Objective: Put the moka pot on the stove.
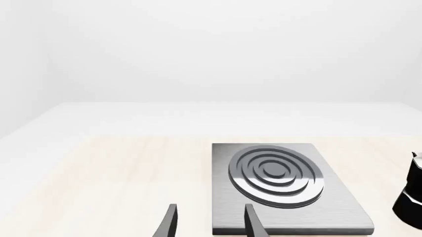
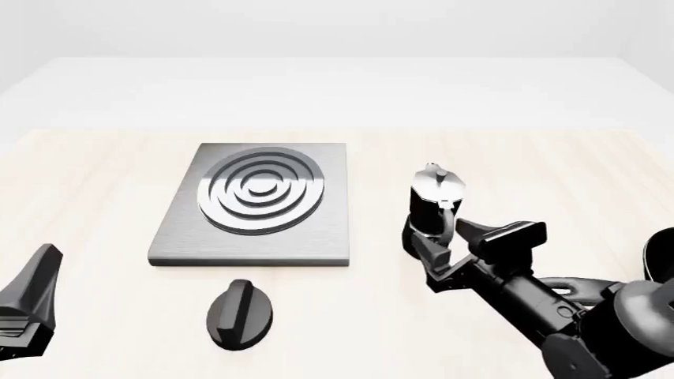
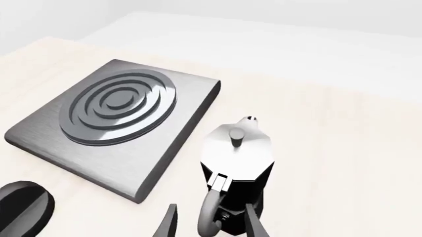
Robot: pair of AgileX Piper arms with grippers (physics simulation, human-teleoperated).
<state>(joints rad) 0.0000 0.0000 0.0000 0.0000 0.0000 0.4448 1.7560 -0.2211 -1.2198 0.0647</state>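
Jaws of our right gripper [image 3: 209, 223] stand parted about the handle of the moka pot [image 2: 434, 201], upright on the surface right of the stove [image 2: 258, 204]; our left gripper [image 1: 209, 222], parted, waits farther off.

Right pincer [image 2: 440, 251] parted, arm stretched forward, left pincer [image 1: 209, 222] parted, held low

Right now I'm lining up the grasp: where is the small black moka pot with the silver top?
In the front view, the black-and-silver moka pot stands upright on the table, right of the grey stove, directly ahead of the right gripper.
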